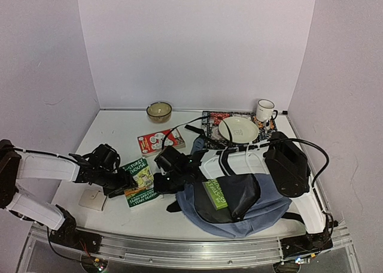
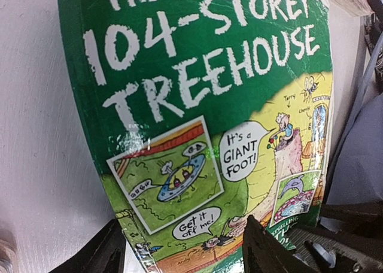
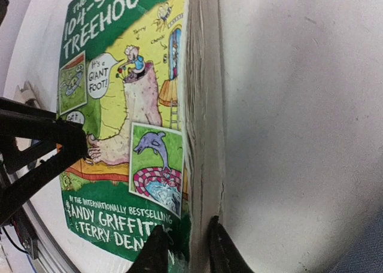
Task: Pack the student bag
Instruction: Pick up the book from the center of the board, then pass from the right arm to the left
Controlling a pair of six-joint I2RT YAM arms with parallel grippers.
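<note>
The student bag (image 1: 263,212) lies at the front right, blue-grey, its dark opening holding a small green book (image 1: 215,194). A green "104-Storey Treehouse" book (image 1: 141,182) lies left of the bag and fills the left wrist view (image 2: 203,105). My right gripper (image 1: 160,183) is shut on the page edge of this book (image 3: 119,105), one finger on the cover and one under the pages (image 3: 185,240). My left gripper (image 1: 124,182) is open at the book's left side, jaws spread wide over the cover (image 2: 182,225).
A red book (image 1: 160,141) lies behind the green one. A bowl (image 1: 159,111), a plate (image 1: 238,129) on a colourful mat and a mug (image 1: 264,110) stand at the back. A small white square (image 1: 93,199) lies front left.
</note>
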